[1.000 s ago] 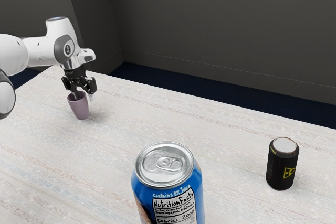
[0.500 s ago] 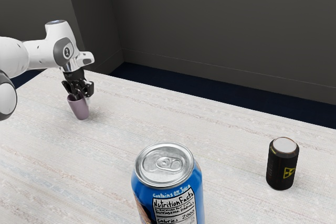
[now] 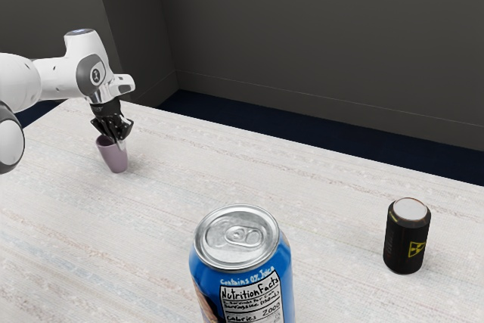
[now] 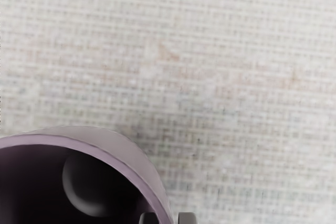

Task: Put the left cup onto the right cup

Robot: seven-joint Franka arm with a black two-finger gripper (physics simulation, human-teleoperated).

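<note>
The mauve cup (image 3: 113, 158) stands upright on the table at the exterior view's left. My gripper (image 3: 118, 137) points down onto its rim, fingers drawn together on the cup's right-hand wall. In the wrist view the cup (image 4: 113, 150) lies just under the hand, its dark inside open to the camera, and two fingertips (image 4: 149, 218) pinch its wall, one inside and one outside. A black cup (image 3: 407, 235) with a pale flat top and a yellow hazard mark stands far off at the exterior view's right.
A large blue soda can (image 3: 242, 270) stands at the front middle, close to the camera. The pale wood-grain table (image 3: 249, 179) stretches between the two cups. Dark walls and a dark floor lie behind the table's far edge.
The fingers, spread wide over the cup a second ago, have come together on its rim. The hand has shifted slightly left and lower. The cup has stayed in place.
</note>
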